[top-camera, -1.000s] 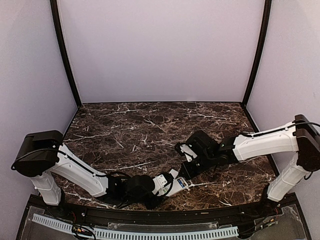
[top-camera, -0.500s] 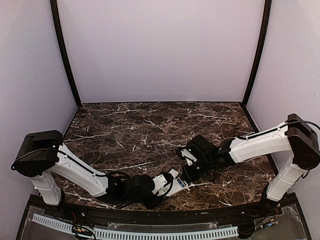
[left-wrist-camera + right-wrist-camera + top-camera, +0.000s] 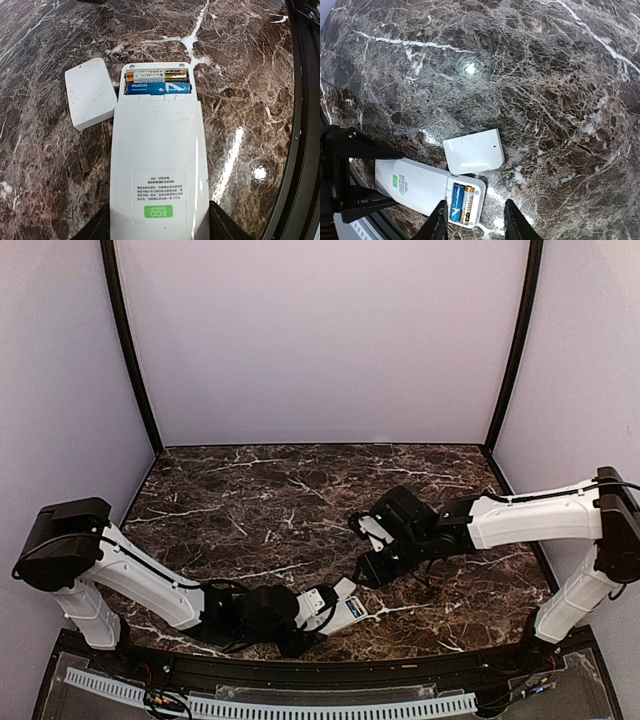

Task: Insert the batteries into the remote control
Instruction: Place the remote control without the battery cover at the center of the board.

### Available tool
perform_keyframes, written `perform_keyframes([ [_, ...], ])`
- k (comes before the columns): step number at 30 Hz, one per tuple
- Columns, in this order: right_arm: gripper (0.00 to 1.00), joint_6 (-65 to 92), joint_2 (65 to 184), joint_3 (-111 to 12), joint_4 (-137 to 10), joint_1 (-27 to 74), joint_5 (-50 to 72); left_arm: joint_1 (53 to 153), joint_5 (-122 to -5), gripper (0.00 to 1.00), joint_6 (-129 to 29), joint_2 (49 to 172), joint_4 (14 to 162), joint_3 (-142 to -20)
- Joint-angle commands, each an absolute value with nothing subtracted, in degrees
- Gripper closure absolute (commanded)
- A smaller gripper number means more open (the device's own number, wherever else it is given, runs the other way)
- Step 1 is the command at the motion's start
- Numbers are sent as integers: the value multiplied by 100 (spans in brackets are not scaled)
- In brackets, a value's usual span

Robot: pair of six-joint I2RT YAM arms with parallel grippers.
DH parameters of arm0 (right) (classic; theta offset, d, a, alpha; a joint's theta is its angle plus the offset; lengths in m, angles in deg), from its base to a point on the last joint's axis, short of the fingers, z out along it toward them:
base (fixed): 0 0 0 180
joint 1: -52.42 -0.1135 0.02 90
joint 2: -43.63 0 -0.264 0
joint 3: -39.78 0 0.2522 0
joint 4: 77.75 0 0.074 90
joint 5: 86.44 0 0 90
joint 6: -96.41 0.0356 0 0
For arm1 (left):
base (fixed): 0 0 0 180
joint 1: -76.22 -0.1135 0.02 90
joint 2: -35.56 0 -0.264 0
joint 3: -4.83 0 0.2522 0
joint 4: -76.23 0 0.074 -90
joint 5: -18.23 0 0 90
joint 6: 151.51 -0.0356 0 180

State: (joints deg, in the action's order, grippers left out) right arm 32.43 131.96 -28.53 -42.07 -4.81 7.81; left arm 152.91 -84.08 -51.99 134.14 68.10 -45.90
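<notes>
Clearly, the left jaws clamped the near end of the smooth white remote control (image 3: 157, 165), which lay back-up close to the black front rim of the counter (image 3: 240, 75), with broad glossy marble free beyond. Two cylindrical batteries (image 3: 157, 82), one gold, one blue, sat in its open bay. A squarish white cover plate (image 3: 90, 97) lay just beside. The right jaws hovered above, parted, empty.

White remote control (image 3: 157, 165) — blue and gold batteries (image 3: 157, 88) — brown white-veined marble table (image 3: 40, 165)
</notes>
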Motion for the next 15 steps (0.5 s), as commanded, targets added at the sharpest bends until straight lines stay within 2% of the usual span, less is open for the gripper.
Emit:
perform_keyframes([
  [1,57,2819,13485,-3083,-4101,-479,668,15267,-8242,37,-5374,13200,7971,-4240],
  [2,50,2727,13580,-3123,-4129,-479,699,15288,-8219,36,-5385,13099,7953,-4199],
  [6,35,2451,13973,-3261,-4279,-470,800,15390,-8128,30,-5449,12821,7917,-4075],
  [9,26,2355,14258,-3436,-4265,-477,814,15443,-8104,19,-5467,12619,7915,-4014],
  [14,17,2298,14552,-3610,-4282,-532,748,15469,-8280,16,-5396,12108,7966,-3866],
  [15,5,2289,14588,-3636,-4288,-555,728,15466,-8304,15,-5382,11868,7963,-3825],
])
